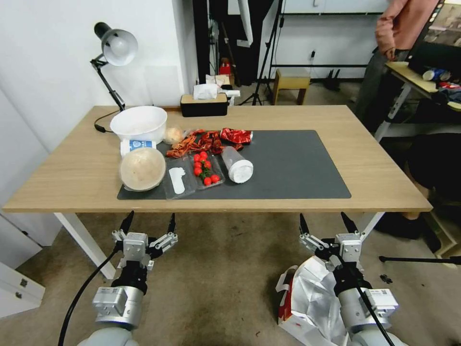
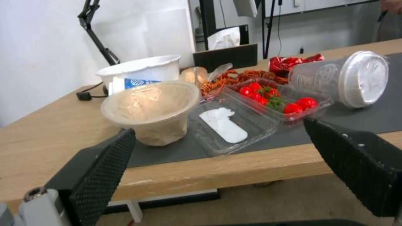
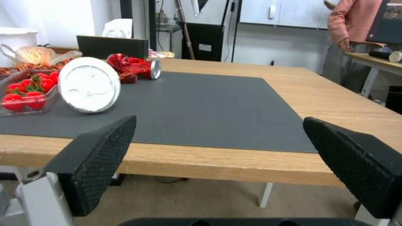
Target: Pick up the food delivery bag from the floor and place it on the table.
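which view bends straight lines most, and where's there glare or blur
Head view: wide-angle, the table edges bow. Left wrist view: the left pincer, open, looms large and soft at the frame's bottom; the lidded cup is slightly blurred. Right wrist view: mild sheen on the dark mat.

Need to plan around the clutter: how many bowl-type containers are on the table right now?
2. A white bowl stands at the table's back left, near the lamp base; a beige bowl stands in front of it on the grey mat's left end. More may be hidden behind them.
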Motion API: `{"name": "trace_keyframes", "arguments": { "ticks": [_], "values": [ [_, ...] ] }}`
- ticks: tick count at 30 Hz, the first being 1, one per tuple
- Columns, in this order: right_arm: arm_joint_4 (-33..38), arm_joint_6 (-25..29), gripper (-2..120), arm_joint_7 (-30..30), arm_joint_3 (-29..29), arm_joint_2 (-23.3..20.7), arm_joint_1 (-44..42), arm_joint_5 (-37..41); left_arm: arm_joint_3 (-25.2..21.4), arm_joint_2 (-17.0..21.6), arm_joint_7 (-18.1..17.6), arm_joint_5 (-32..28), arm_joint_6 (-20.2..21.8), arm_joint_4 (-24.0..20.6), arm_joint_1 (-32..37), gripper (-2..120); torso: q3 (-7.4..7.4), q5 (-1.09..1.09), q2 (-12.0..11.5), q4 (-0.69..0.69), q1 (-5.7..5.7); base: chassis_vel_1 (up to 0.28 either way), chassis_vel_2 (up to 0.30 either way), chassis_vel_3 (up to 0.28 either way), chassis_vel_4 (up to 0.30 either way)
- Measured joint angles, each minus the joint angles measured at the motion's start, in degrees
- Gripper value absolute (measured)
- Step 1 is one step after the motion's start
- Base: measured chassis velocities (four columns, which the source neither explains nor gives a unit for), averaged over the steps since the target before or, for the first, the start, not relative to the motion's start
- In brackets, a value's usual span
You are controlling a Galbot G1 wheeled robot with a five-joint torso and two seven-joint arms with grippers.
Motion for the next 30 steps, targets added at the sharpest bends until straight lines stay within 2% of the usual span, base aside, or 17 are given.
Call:
{"name": "trace_keyframes", "arguments": {
  "ticks": [17,20,23,25,26,29,30],
  "values": [
    [-0.58,-0.13,100,0.08,0.11,-0.54,0.95,0.48,0.05,0.22,-0.11,-0.25,0.0,0.27,-0.34,100,0.0,-0.01,0.01,-0.02,-0.01,0.0,0.0,0.0,0.0],
    [-2.81,-0.78,100,0.78,0.96,-2.63,4.69,2.12,0.6,1.97,-1.04,-2.37,-0.39,2.31,-2.78,100,-0.01,0.02,0.01,0.02,-0.02,0.0,0.0,0.0,0.0],
    [-7.18,-2.2,100,2.22,2.52,-6.75,12.04,5.48,2.22,7.0,-3.71,-8.35,-1.81,7.81,-9.68,100,0.0,0.0,-0.01,0.01,0.0,0.0,0.0,0.0,0.0],
    [-7.88,-2.64,100,2.54,2.82,-7.45,13.36,6.07,2.61,8.33,-4.45,-9.94,-2.22,9.3,-11.51,100,0.0,-0.01,-0.02,0.03,0.01,0.0,0.0,0.0,0.0],
    [-8.0,-4.7,100,2.84,2.28,-7.83,14.31,6.88,3.25,10.29,-5.36,-11.98,-2.51,11.05,-14.08,99,0.01,-0.03,-0.02,-0.02,0.03,0.0,0.0,0.0,0.0],
    [-7.25,-6.37,100,2.71,2.22,-8.54,14.57,8.01,4.15,11.71,-5.47,-12.64,-2.72,11.04,-14.83,99,0.01,0.04,-0.02,-0.03,0.03,0.0,0.0,0.0,0.0],
    [-6.82,-6.71,100,2.51,2.35,-8.83,14.48,8.43,4.24,11.75,-5.48,-12.47,-2.9,11.02,-14.37,99,0.01,-0.02,-0.02,0.0,0.02,0.0,0.0,0.0,0.0]
  ]
}}
